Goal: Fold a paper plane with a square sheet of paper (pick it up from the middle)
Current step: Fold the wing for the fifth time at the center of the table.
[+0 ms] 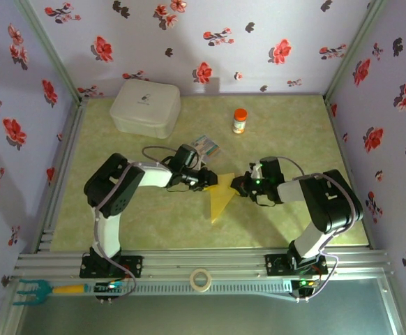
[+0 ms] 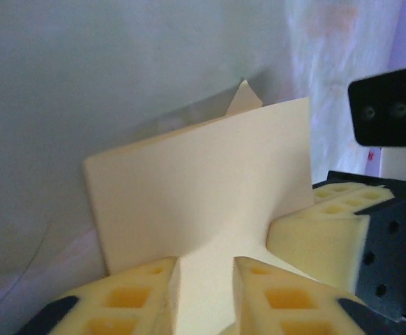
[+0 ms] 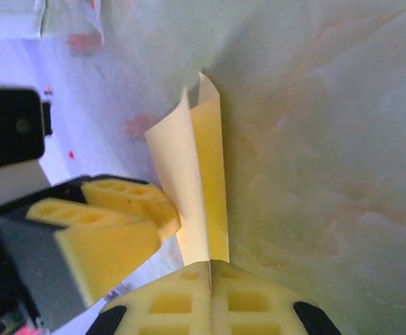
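Pads (image 3: 168, 303) of right hand (image 3: 210, 271) clench the folded paper (image 3: 203, 195); left hand (image 2: 203, 271) beside it seems slack, so its crease may spring open.

A: Walls?
B: Lilac wallpaper walls (image 1: 259, 42), red and black flower print.
A: Table?
B: Pale green marbled tabletop (image 1: 294, 139). Thin pale yellow paper sheet (image 1: 220, 199), plain, no print.
A: Rest?
B: White rounded plastic box (image 1: 146, 107). Small bottle (image 1: 239, 121), orange cap, yellowish body. Small multicolour printed packet (image 1: 206, 146). Black right gripper (image 3: 210, 269), yellow grid-holed foam pads (image 3: 168, 303). Teal fork-shaped tool (image 1: 28, 289), orange handle.
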`<state>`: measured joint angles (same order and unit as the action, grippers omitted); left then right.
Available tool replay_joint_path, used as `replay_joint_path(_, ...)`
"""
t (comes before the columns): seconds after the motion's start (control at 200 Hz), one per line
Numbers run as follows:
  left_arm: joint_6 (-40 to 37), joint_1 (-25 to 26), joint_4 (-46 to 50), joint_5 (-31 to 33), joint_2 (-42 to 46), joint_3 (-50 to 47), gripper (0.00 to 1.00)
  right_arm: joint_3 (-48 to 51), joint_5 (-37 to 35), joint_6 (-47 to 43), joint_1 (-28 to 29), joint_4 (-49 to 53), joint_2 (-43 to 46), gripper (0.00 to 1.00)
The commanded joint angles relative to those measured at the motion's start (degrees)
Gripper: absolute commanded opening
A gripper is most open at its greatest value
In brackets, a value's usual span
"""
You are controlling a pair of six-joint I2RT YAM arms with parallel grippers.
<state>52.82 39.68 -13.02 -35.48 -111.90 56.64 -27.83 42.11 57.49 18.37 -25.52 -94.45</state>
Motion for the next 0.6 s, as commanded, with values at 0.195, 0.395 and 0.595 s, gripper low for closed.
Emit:
replay_joint_path(0.195,-11.09,3.93,5.47,14.10,12.48,-3.60,0.34,5.09,-13.30,16.39,2.49,-4.09,6.68,0.02)
replay_joint_path(0.395,-20.63,11.03,12.93,24.25,16.33,-3.19,0.34,4.05,-15.51,17.93,3.81,-0.72,8.41,0.02)
replay_joint_path(0.595,-27.26,18.32,18.42,32.01,13.61,-0.60,0.40,3.35,-15.18,17.50,3.87,0.62,8.33,0.01)
